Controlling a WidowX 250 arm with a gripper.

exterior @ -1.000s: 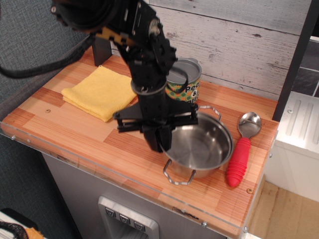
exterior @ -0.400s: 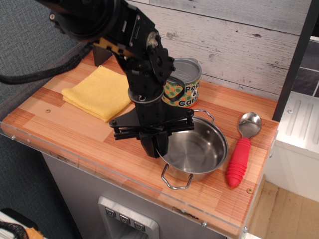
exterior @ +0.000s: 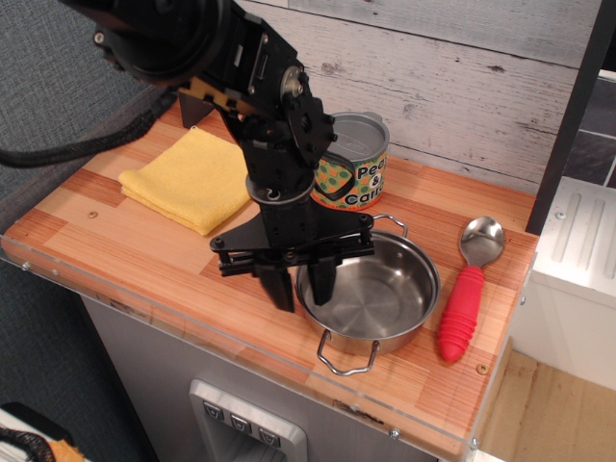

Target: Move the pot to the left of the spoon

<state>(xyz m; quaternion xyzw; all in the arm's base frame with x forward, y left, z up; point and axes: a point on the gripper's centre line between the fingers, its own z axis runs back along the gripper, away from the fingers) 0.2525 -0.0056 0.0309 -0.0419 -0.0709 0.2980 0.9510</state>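
The shiny steel pot point(exterior: 377, 298) with two wire loop handles stands on the wooden counter, just left of the spoon point(exterior: 461, 310). The spoon has a red ribbed handle and a silver bowl pointing to the back. A narrow gap separates pot and spoon. My gripper point(exterior: 304, 298) is at the pot's left rim with its fingers apart: one finger point(exterior: 281, 285) is outside the wall, the other is inside the pot. It straddles the rim without clamping it.
A green-and-orange dotted tin can point(exterior: 354, 173) stands right behind the pot and my arm. A folded yellow cloth point(exterior: 188, 178) lies at the back left. The counter's front edge point(exterior: 241, 351) is close to the pot's front handle.
The pot slid a little to the left with my gripper shut on its left rim. Since then the fingers have opened and let go of the rim.
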